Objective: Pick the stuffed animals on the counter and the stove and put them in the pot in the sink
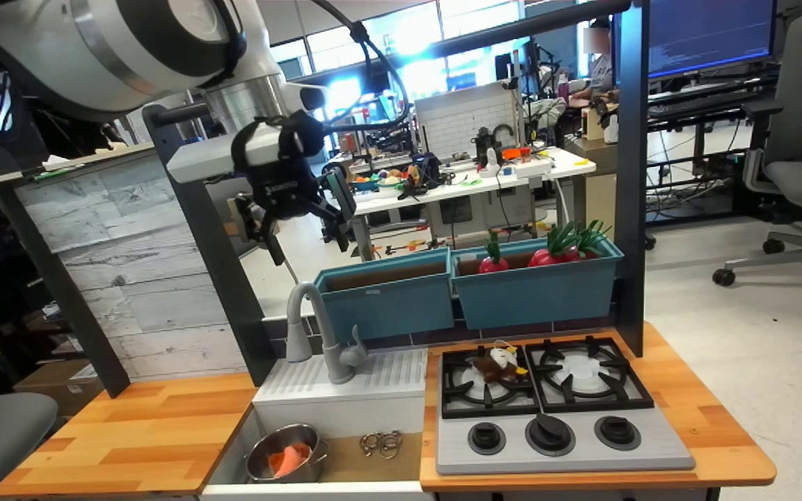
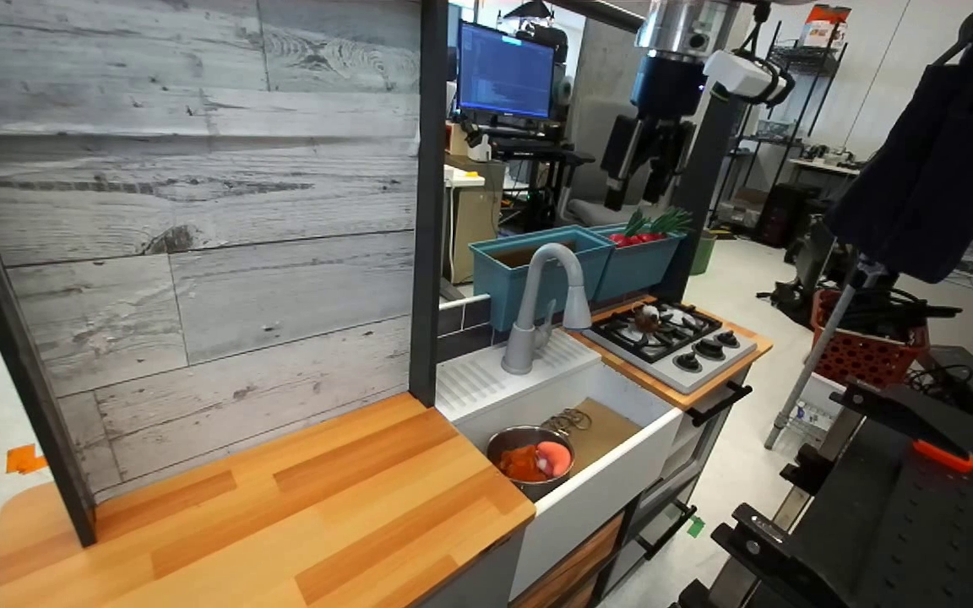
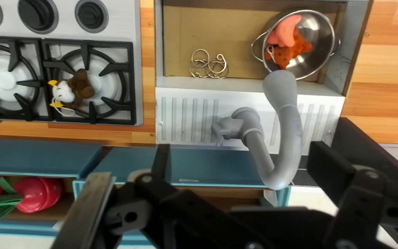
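A brown-and-white stuffed animal with yellow bits lies on the back-left burner of the stove; the wrist view shows the same toy. In the sink, the silver pot holds an orange-red toy and a pink one. The wooden counter is beside the sink. My gripper hangs high above the faucet and planters, its jaws wide apart. In the wrist view, nothing is gripped between the fingertips; the faucet appears beyond them.
A tall grey faucet rises behind the basin. Teal planters line the back, with red radishes in one. Metal rings lie in the sink near the pot. Dark posts and a plank panel flank the unit.
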Controlling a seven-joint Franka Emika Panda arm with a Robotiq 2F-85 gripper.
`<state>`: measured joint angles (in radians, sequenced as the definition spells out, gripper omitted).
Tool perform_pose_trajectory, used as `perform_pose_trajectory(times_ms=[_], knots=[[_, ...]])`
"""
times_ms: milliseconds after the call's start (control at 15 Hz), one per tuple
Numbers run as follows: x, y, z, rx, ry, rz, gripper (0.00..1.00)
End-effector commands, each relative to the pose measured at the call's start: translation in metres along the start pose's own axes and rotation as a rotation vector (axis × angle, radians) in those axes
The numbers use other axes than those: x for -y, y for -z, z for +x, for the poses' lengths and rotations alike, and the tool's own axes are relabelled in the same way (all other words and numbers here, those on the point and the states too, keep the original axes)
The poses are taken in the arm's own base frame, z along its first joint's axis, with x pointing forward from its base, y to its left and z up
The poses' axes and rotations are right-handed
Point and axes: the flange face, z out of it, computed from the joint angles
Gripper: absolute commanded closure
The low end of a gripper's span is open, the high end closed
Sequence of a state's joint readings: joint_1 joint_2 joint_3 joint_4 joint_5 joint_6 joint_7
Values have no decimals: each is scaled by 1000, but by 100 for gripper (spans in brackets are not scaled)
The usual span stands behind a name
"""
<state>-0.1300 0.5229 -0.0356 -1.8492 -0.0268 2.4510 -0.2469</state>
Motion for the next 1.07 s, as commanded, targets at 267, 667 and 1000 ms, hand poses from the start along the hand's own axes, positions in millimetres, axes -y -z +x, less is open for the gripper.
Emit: perform_pose_trajectory(times_ms=[267, 667, 1000], knots=[[0, -23, 25, 78, 30, 32, 0], [-3, -22, 29, 47, 1, 35, 0], [-52, -39, 38, 24, -180, 73, 0]])
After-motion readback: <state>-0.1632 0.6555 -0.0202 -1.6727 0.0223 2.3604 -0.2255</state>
